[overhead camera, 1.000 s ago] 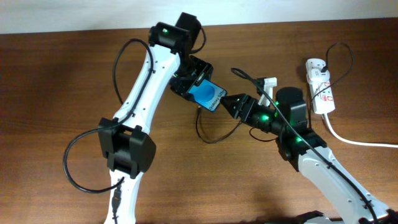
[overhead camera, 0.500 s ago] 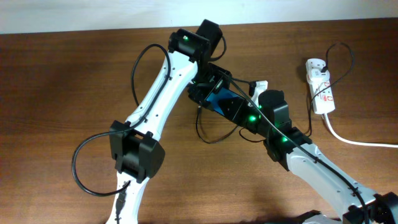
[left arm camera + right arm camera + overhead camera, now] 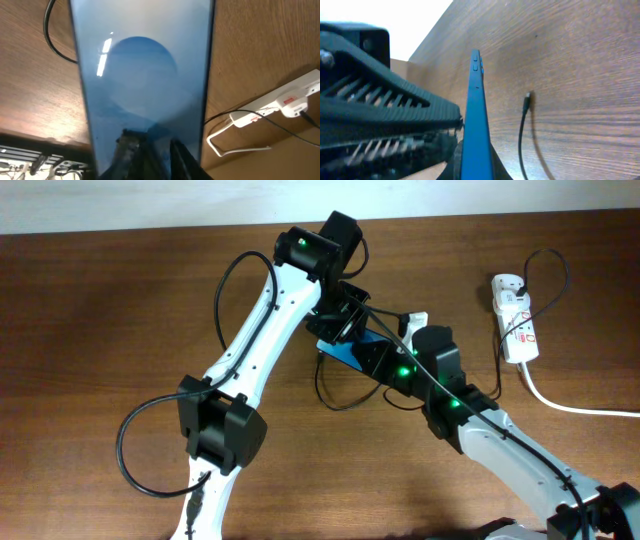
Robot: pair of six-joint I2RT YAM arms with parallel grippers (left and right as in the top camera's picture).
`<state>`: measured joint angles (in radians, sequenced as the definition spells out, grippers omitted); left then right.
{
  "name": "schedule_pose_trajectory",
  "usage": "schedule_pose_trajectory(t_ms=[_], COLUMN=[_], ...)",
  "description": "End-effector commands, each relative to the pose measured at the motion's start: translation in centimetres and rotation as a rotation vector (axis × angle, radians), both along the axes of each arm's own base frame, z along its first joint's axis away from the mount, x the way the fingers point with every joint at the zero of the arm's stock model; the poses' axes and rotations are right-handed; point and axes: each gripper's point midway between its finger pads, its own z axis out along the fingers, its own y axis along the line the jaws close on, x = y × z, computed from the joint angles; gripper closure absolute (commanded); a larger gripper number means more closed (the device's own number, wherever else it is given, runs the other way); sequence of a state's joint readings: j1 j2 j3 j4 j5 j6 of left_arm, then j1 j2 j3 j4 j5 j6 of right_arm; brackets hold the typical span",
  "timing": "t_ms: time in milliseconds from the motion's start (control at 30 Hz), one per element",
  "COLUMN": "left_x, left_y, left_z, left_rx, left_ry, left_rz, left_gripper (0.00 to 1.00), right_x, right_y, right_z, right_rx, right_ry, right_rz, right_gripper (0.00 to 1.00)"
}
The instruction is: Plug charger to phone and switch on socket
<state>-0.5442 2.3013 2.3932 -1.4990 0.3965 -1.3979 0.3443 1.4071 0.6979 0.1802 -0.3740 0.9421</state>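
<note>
Mid-table, right gripper holds phone (image 3: 145, 75); left gripper grip unclear; charger (image 3: 527, 100) tip seen right-wrist only

Overhead, the phone (image 3: 343, 352) shows only as a blue sliver. The rest lies under the left gripper (image 3: 345, 328) and right gripper (image 3: 372, 357), their jaws out of sight, so whether either grips it cannot be told. In the left wrist view the phone runs off top and bottom, and the socket (image 3: 277, 102) is cut by the right edge. In the right wrist view the left gripper is a blur, and the charger (image 3: 521, 132) leaves at the bottom. Overhead the socket's switch is too small to read, and its cord (image 3: 585, 409) runs off right.
</note>
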Motion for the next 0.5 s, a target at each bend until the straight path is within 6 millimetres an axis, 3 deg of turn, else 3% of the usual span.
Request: schedule_pose_trajectory(t_ms=[0, 67, 167, 267, 333, 400, 467], left_x=[0.4, 2.7, 4.5, 5.8, 6.6, 7.0, 7.2], left_y=[-0.1, -0.8, -1.4, -2.0, -2.8, -3.3, -3.6], left_z=[1.0, 1.8, 3.4, 6.1, 8.9, 10.3, 11.1], left_rx=[-0.023, -0.103, -0.242, -0.435, -0.590, -0.652, -0.686], left_ry=[-0.080, -0.292, -0.448, -0.601, -0.769, -0.838, -0.856], left_rz=[-0.099, -0.362, -0.522, -0.641, -0.752, -0.776, -0.765], left_gripper=[0.72, 0.62, 0.48, 0.46, 0.28, 0.21, 0.21], right_x=[1.3, 2.0, 2.4, 1.5, 1.3, 2.5, 4.4], right_y=[-2.1, -4.6, -7.8, -10.9, -13.0, -13.4, -12.0], right_z=[1.6, 2.6, 5.7, 9.6, 11.6, 12.1, 14.5], right_rx=[0.041, 0.075, 0.102, 0.188, 0.306, 0.475, 0.598], right_ry=[-0.034, -0.047, -0.117, -0.146, -0.111, -0.056, -0.145], right_rz=[-0.020, -0.050, -0.125, -0.244, -0.454, -0.591, -0.554], right_gripper=[0.96, 0.96, 0.96, 0.96, 0.96, 0.96, 0.96])
